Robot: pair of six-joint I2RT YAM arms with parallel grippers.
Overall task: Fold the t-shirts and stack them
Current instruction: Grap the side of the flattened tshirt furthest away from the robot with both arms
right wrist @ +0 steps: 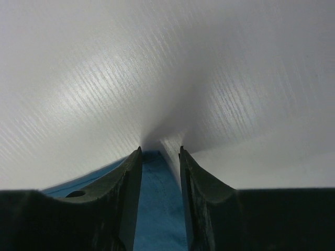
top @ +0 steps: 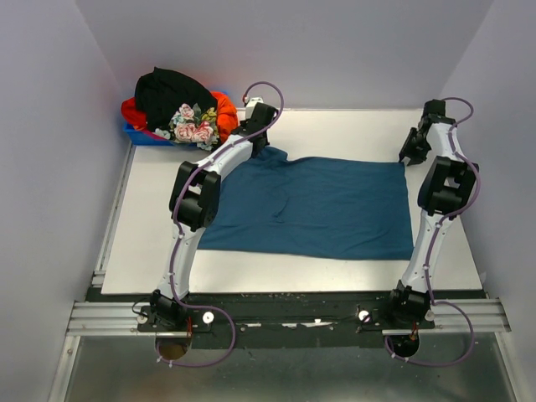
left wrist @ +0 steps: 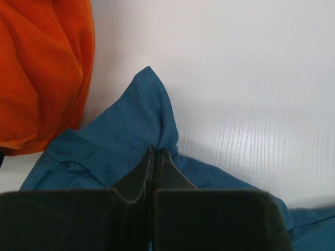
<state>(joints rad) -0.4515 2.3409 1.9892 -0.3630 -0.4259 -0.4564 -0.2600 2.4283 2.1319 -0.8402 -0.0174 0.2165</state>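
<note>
Teal-blue t-shirt (top: 310, 205) lies spread flat mid-frame on the white surface (top: 335, 130). The left end effector (left wrist: 156, 155), its arm stretched toward the upper left, is clamped tight on the shirt's upper-left corner. The right end effector (right wrist: 159, 151), its arm reaching to the upper right, stands part-open, its jaws straddling the upper-right corner. A black t-shirt (top: 172, 88), an orange-red t-shirt (top: 224, 105) and a flowered t-shirt (top: 193, 127) are heaped on the blue bin (top: 142, 136) at upper left.
</note>
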